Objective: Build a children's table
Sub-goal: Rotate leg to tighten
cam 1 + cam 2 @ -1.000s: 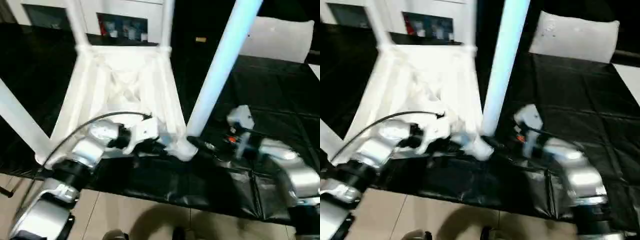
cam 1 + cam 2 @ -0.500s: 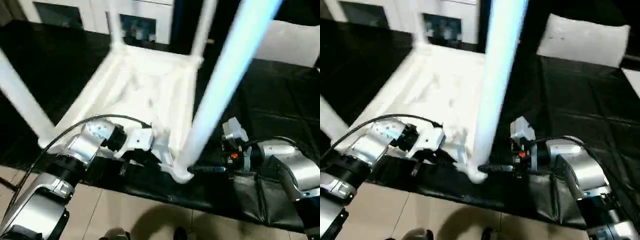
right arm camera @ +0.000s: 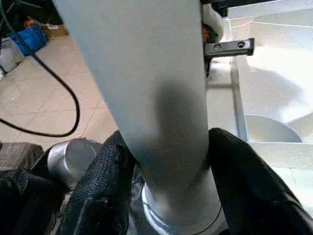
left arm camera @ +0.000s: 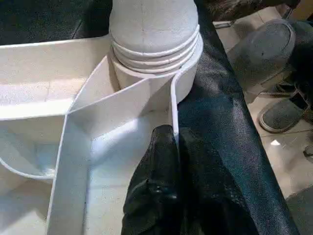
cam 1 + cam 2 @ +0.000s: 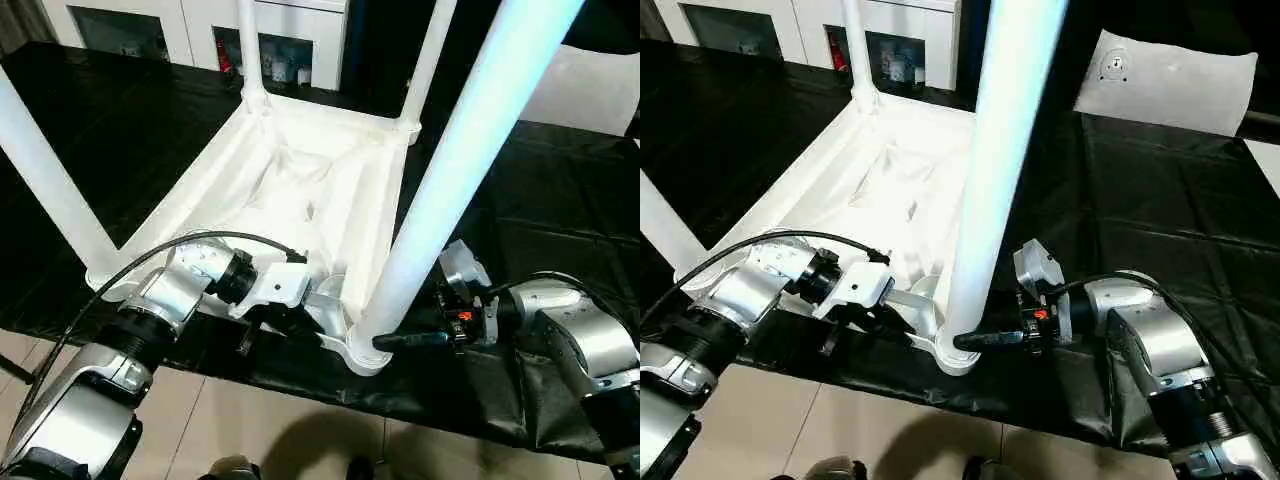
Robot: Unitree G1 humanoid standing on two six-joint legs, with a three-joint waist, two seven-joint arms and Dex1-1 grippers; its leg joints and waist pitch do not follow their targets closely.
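Children's table (image 5: 300, 190) is lying upside down at frame centre. Left claw (image 4: 168, 147) is clamping its rim; right claw (image 3: 166, 161) is straddling the near leg (image 5: 450, 170), whose long axis is rising upward, fingers around its base, grip uncertain.

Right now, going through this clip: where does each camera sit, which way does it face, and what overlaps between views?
Left eye and right eye views: head cameras, looking forward and down at the upturned children's table on black sheeting; both silver forearms show.
Left wrist view: looks along the left gripper, which pinches the tabletop's rim wall by the corner socket.
Right wrist view: looks along the right gripper, whose fingers flank the near leg.
Shared: every view shows that near leg in its corner socket.
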